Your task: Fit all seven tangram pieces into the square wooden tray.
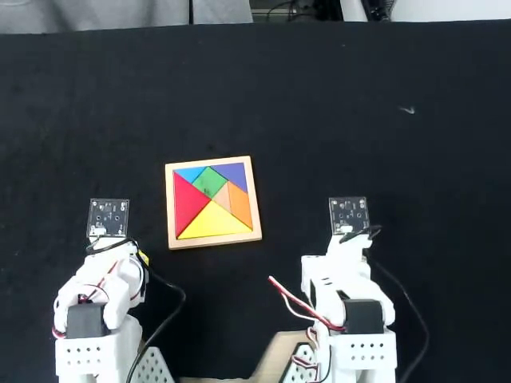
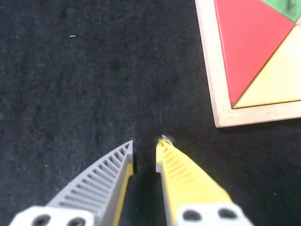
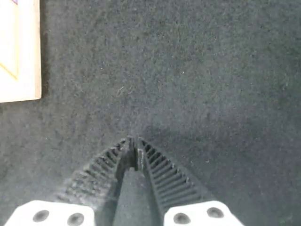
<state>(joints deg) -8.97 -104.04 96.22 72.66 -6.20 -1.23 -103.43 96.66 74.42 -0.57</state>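
- On the black cloth (image 1: 383, 159), centre: wooden tray (image 1: 214, 241), 7 coloured pieces (image 1: 192, 203) fitted flat inside.
- Left gripper (image 2: 146, 141): near the tray's corner, tips slightly apart.
- Right gripper (image 3: 134, 142): near the tray's other side, tips together.

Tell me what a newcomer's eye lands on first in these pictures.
The bright tangram pieces grab the eye first. They fill the square wooden tray, which sits mid-table on the black cloth. Next come the left gripper, fingers slightly apart, and the right gripper, shut, each over bare cloth near a corner of the tray.
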